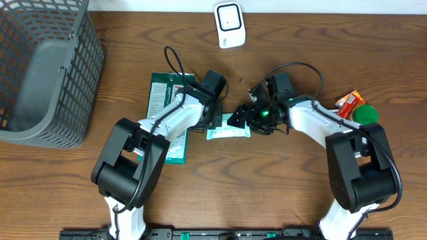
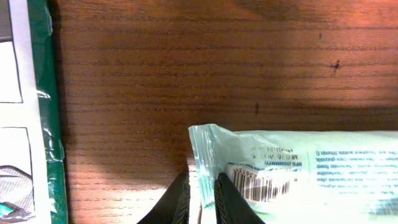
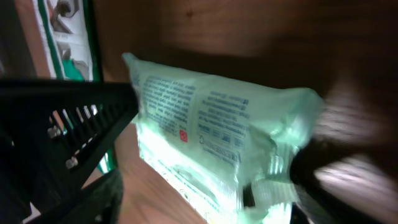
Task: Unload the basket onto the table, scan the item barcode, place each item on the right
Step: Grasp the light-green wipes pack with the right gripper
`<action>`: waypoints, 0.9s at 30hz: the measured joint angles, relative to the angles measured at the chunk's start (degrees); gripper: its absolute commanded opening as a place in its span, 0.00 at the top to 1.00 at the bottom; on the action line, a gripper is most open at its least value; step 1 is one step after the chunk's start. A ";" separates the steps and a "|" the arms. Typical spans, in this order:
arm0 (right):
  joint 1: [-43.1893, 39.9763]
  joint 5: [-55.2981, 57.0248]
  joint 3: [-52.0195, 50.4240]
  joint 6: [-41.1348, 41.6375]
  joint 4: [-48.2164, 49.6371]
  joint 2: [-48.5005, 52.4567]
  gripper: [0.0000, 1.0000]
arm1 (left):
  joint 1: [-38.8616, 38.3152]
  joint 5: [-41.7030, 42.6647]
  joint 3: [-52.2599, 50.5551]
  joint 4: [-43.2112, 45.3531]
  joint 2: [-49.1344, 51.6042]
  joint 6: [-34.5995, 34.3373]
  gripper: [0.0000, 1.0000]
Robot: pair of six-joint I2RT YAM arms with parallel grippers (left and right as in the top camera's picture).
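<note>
At the centre of the table [image 1: 280, 193] the wipes packet [image 1: 228, 128] is pinched at its nine o'clock seam by the clenched left gripper [image 2: 200, 190], the barcode [image 2: 268, 185] lying face-up just beside the fingertips [image 2: 180, 202]. At the three o'clock end the right gripper [image 1: 247, 120] is set with jaws apart around the packet, though contact cannot be told through the blur. For a clean scan, a firm hold should be taken clear of the barcode, and that face should be kept flat and uncovered when turned towards the scanner [image 1: 228, 25] at twelve o'clock.
</note>
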 measured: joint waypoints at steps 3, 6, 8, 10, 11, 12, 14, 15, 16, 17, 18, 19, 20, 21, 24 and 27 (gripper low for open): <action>1.38 -0.07 -0.02 0.35 0.85 0.31 0.37 | 0.00 0.00 0.00 0.00 0.00 0.00 0.83; 2.14 0.15 -0.02 0.59 1.57 0.55 0.49 | 0.02 -0.02 0.00 0.00 0.00 0.00 0.83; 2.12 0.50 -0.04 0.76 1.64 0.83 0.55 | 0.02 -0.02 0.00 -0.02 0.00 0.00 0.83; 2.08 0.79 -0.11 0.90 1.64 0.96 0.62 | 0.02 -0.02 0.00 0.00 0.00 0.00 0.83; 2.10 1.03 -0.15 0.76 1.62 0.96 0.66 | 0.02 -0.02 0.00 0.00 0.00 0.00 0.83; 2.08 1.22 -0.26 0.76 1.62 0.98 0.70 | 0.02 -0.02 0.00 -0.02 0.00 0.00 0.83; 1.95 1.31 -0.39 0.76 1.49 1.01 0.76 | 0.02 -0.02 0.00 -0.02 0.00 0.00 0.83; 1.88 1.27 -0.39 0.68 1.51 1.03 0.76 | 0.02 -0.02 0.00 -0.02 0.00 0.00 0.83; 1.73 1.09 -0.39 0.70 1.51 1.01 0.76 | 0.02 -0.02 0.00 -0.02 0.00 0.00 0.83; 1.68 0.98 -0.39 0.72 1.49 1.03 0.76 | 0.02 0.00 0.00 0.00 0.00 0.00 0.83; 1.60 0.92 -0.39 0.72 1.44 1.03 0.76 | 0.02 0.00 0.00 0.00 0.00 0.00 0.83; 1.53 0.90 -0.39 0.72 1.42 1.03 0.76 | 0.02 0.00 0.00 0.00 0.00 0.00 0.83; 1.49 0.87 -0.39 0.72 1.38 1.03 0.76 | 0.02 0.00 0.00 0.00 0.00 0.02 0.83; 1.49 0.83 -0.39 0.72 1.33 1.03 0.77 | 0.02 0.00 0.00 0.00 0.00 0.00 0.83; 1.46 0.63 -0.39 0.72 0.70 1.03 0.79 | 0.00 0.00 0.00 0.02 0.00 0.00 0.83; 1.29 0.42 -0.39 0.72 0.48 1.03 0.87 | 0.02 0.02 0.00 0.20 0.00 0.02 0.83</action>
